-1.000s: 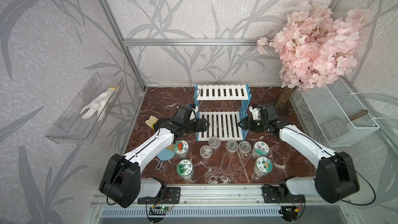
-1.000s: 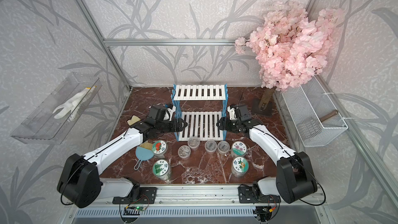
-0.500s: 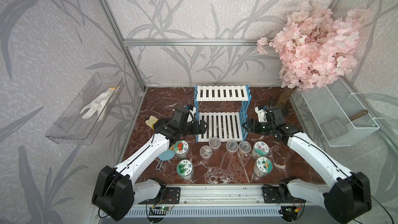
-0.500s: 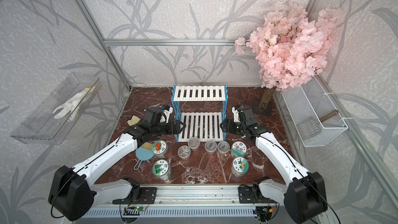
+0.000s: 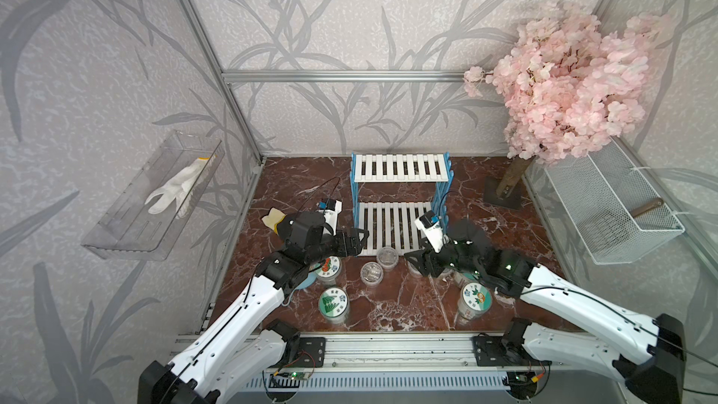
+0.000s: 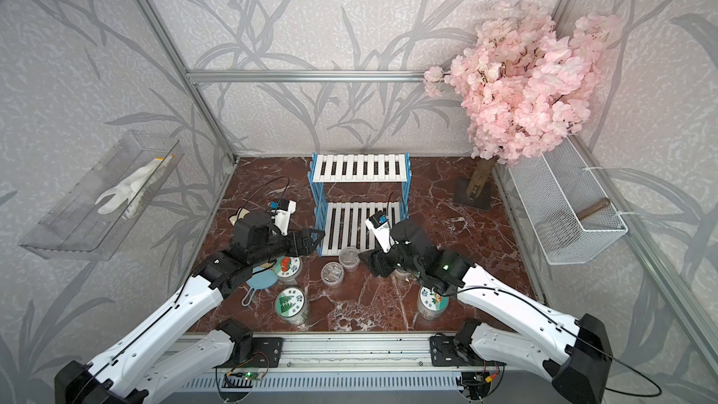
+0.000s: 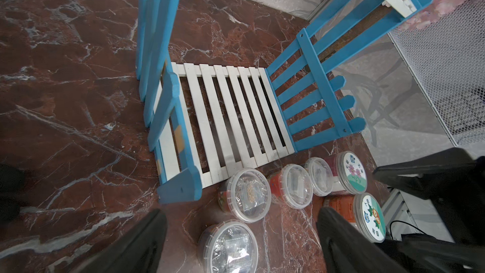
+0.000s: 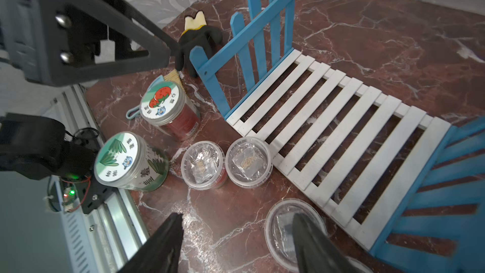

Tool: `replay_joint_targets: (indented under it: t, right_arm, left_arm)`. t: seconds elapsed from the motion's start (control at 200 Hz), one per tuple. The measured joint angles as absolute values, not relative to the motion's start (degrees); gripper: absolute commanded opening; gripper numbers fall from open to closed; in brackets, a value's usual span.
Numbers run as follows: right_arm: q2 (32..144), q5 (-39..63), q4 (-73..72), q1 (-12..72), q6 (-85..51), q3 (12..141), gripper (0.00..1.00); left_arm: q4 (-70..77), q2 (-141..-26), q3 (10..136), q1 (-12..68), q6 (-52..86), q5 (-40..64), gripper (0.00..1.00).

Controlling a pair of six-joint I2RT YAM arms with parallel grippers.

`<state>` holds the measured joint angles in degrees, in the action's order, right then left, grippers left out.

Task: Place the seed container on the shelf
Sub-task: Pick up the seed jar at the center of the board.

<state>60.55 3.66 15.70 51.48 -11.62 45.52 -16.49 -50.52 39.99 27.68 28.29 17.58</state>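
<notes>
Now withdrawn from the shelf [image 5: 388, 223]: left gripper [image 5: 361, 242] released, empty; right gripper [image 8: 236, 216] parted, moved over a clear seed container [image 8: 279, 232]. Grasp likely next.

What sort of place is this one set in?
Probably a staged gardening corner inside a robot test cell: labelled seed jars, a blue-and-white slatted shelf, a pink blossom tree, all within an aluminium frame.

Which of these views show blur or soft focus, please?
Left wrist view: the shelf is sharp, the left gripper's fingers blurred up close. Right wrist view: the shelf's near blue side frame is soft. Both top views: even light, sharp.
</notes>
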Motion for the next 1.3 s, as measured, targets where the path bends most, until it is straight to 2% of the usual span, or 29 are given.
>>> replay_joint_targets:
  t: [0.17,0.465,0.67,0.815,1.21,1.3]
  right_arm:
    - [67.3,0.9,6.4,57.3,-4.4,40.6,0.67]
    - [76.8,-0.1,-4.3,57.0,5.4,38.5,0.65]
    - [80.7,0.5,-6.7,53.5,6.8,38.5,0.65]
    - [83.0,2.5,-7.2,52.6,7.3,39.8,0.70]
    - [90.0,7.0,-4.5,49.7,9.3,47.4,0.69]
    - [90.8,8.1,-4.0,49.7,9.3,48.1,0.71]
  left_arm:
    - [-17.0,-47.3,38.4,32.2,28.6,17.1,0.92]
    - [-19.1,-46.3,35.4,42.3,29.7,9.6,0.93]
    - [-21.5,-42.3,31.9,42.7,31.3,1.0,0.96]
    - [-21.9,-39.2,31.7,42.8,31.0,-2.8,0.97]
    - [-22.3,-40.0,31.8,42.7,29.4,-5.8,0.98]
    - [-22.3,-40.2,31.9,42.7,29.0,-6.1,0.99]
